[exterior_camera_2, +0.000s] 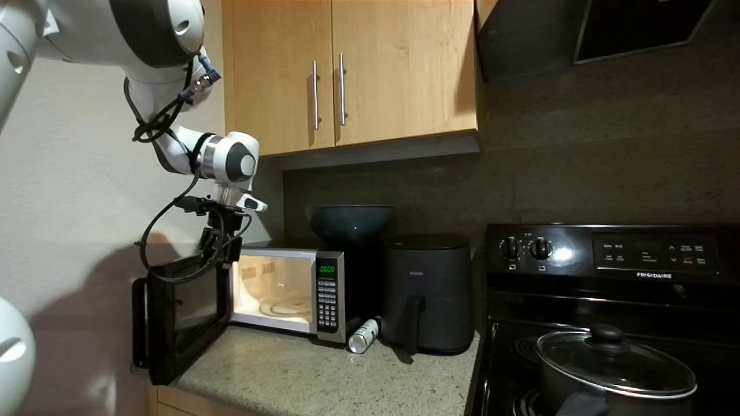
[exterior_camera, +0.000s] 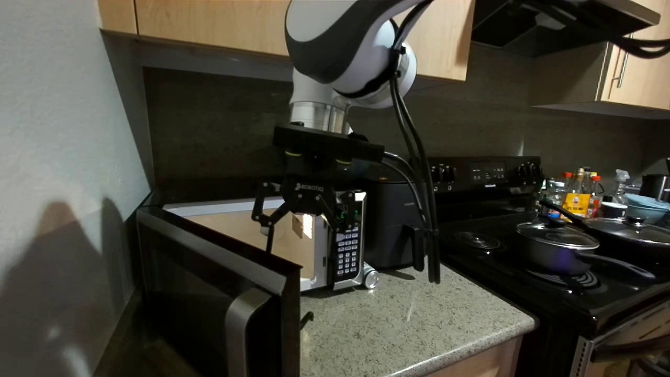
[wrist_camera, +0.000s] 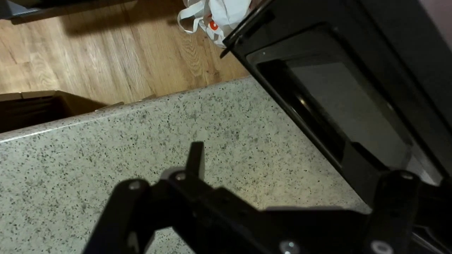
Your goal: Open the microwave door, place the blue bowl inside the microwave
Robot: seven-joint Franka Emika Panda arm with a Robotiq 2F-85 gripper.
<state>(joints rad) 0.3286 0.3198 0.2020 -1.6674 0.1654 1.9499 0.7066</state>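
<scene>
The microwave door, long axis level, pointed out from the microwave; my pincer hung wide by its inner face, well apart from the upright blue bowl.

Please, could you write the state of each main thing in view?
Microwave door: open
Microwave: lit inside, display on
Blue bowl: upright, outside the microwave, contents hidden
Hand: open, holding nothing
Can: lying on its side
Saucepan: lidded
Cabinet doors above microwave: shut
Air fryer: closed

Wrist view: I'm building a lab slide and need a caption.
An open hand above the speckled counter, near the microwave door standing open.
</scene>
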